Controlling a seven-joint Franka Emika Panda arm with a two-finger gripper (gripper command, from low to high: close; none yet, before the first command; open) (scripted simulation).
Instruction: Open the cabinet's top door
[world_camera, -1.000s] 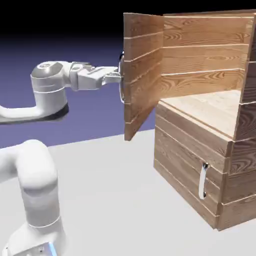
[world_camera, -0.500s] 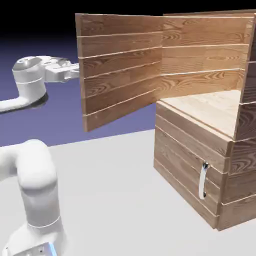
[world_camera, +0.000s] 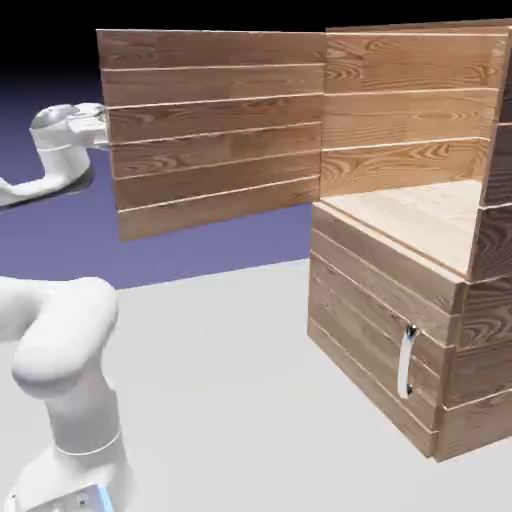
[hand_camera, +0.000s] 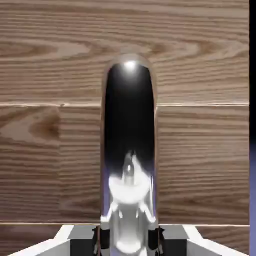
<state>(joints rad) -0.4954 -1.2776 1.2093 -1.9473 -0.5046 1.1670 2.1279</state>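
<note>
The top door (world_camera: 215, 130) stands wide open, swung out from the cabinet (world_camera: 385, 290) toward the exterior view's left. Its hinged edge meets the cabinet at the near end of the upper compartment's back-left side, and its free edge reaches out past the tabletop's (world_camera: 220, 370) far edge as the exterior view shows it, well apart from the cabinet. The door's lower edge hangs above the tabletop, touching nothing.

The pincer (hand_camera: 129, 240) is clamped on the handle (hand_camera: 129, 120), one finger on either side of the shiny bar, in the hand view. In the exterior view the door hides the fingers and the handle; the arm (world_camera: 60, 145) comes in behind the free edge, from the exterior view's left.

The upper compartment (world_camera: 415, 205) lies open at the front, its pale floor showing up to the front edge. Below it, the lower door (world_camera: 370, 325) is shut, its small handle (world_camera: 406, 362) upright near that door's edge. Between the robot's base (world_camera: 75, 480) and the cabinet, the tabletop is bare, leaving open room.
</note>
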